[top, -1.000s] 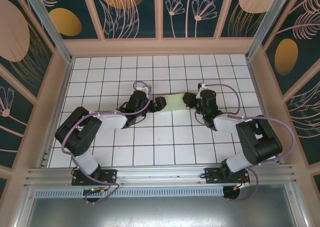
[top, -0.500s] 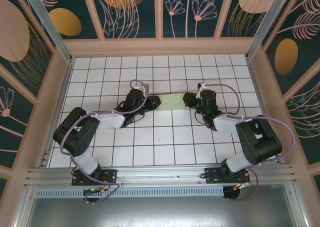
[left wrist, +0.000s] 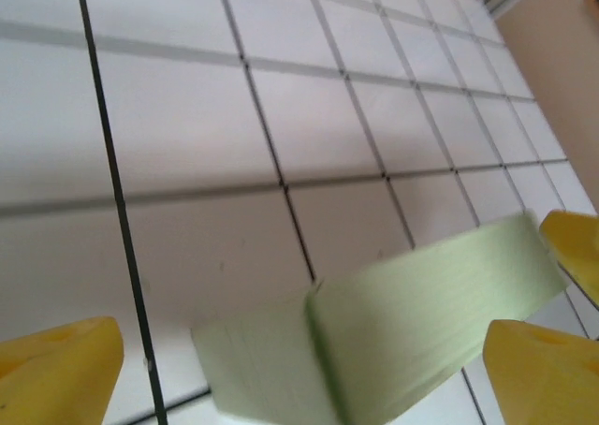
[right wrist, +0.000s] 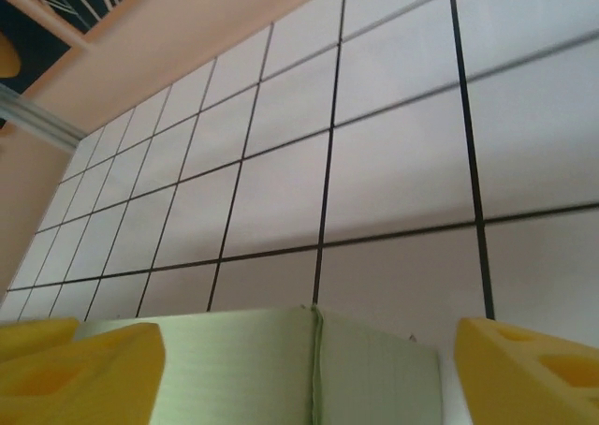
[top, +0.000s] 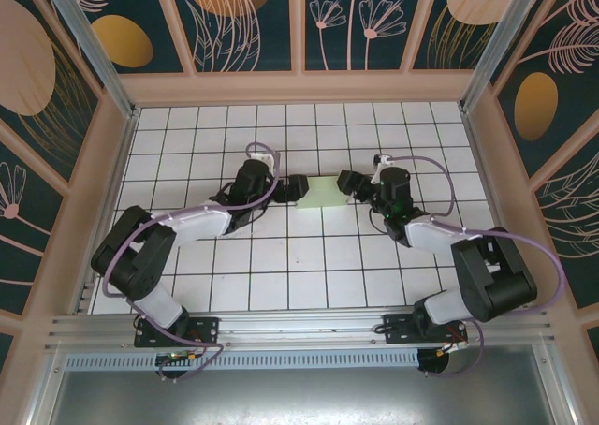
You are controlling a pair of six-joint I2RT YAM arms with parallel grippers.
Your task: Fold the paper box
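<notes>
1. Lying flat on the white gridded tabletop (top: 281, 266), about midway between its left and right edges and a little toward the far edge: the pale light-green thin-card paper box (top: 323, 194), seemingly already folded into a low slab.
2. Flanking it, the black left tool (top: 298, 187) at one end and the black right tool (top: 348, 182) at the other, probably placed so as to work both ends at once.
3. Both tools released: yellow fingertips (left wrist: 58, 364) spread wide, straddling the card without clamping it.
4. Judged near completion, with only loose flaps left to check.
</notes>
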